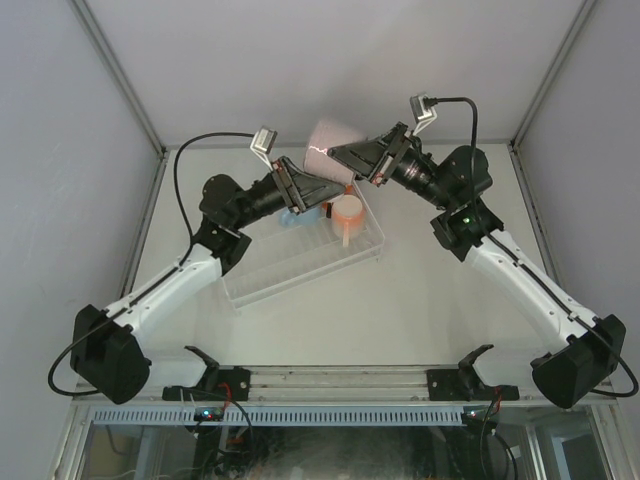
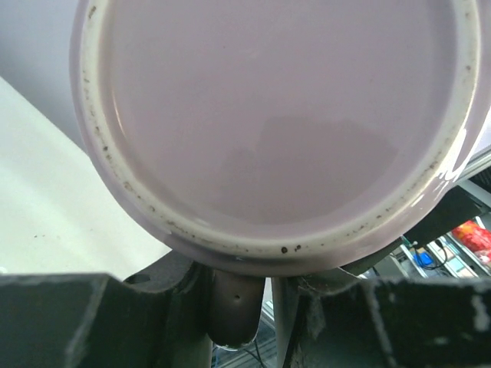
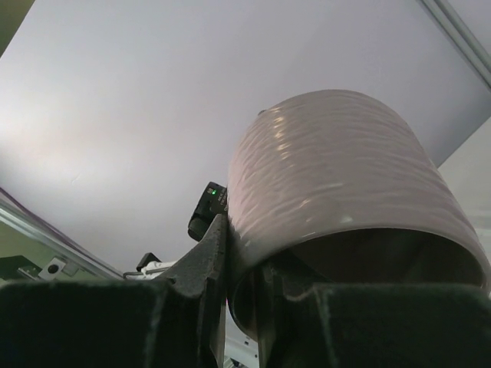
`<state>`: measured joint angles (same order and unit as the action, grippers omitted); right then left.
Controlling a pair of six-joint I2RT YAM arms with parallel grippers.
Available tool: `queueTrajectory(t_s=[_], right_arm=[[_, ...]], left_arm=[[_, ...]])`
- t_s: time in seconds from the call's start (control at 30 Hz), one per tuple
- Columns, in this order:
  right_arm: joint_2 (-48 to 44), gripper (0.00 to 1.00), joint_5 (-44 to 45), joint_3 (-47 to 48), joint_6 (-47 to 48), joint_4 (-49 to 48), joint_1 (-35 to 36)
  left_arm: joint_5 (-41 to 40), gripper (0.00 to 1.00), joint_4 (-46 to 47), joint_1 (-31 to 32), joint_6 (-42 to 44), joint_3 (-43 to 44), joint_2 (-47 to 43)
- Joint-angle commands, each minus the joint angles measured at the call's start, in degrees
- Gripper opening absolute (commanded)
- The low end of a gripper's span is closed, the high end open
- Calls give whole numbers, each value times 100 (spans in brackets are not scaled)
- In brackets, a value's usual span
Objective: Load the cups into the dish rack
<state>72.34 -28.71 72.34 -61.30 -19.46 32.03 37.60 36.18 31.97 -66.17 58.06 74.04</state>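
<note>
A pale lilac-pink mug [image 1: 325, 143] hangs in the air over the far end of the clear dish rack [image 1: 268, 282], between both grippers. My right gripper [image 1: 338, 155] is shut on its wall, one finger inside the rim and one outside, as the right wrist view [image 3: 242, 284] shows on the mug [image 3: 330, 169]. My left gripper [image 1: 338, 187] is under it. In the left wrist view the mug's base [image 2: 276, 115] fills the frame and its handle [image 2: 232, 307] sits between the jaws of the left gripper [image 2: 253, 307], with a thin gap at the right finger. An orange mug [image 1: 348, 212] and a light blue mug [image 1: 297, 216] sit in the rack.
The rack lies diagonally mid-table, its near left part holding nothing. White enclosure walls stand close at the back and sides. The peach-pink and black mugs are not in view.
</note>
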Motion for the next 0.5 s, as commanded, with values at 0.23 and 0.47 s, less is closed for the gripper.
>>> queueTrajectory(t_s=[0.23, 0.47], right_arm=[[28, 11, -284, 65, 487, -140, 124], [42, 32, -294, 70, 479, -93, 95]], left_arm=[[-352, 0, -826, -18, 674, -36, -338], [-420, 0, 48, -72, 209, -307, -338]])
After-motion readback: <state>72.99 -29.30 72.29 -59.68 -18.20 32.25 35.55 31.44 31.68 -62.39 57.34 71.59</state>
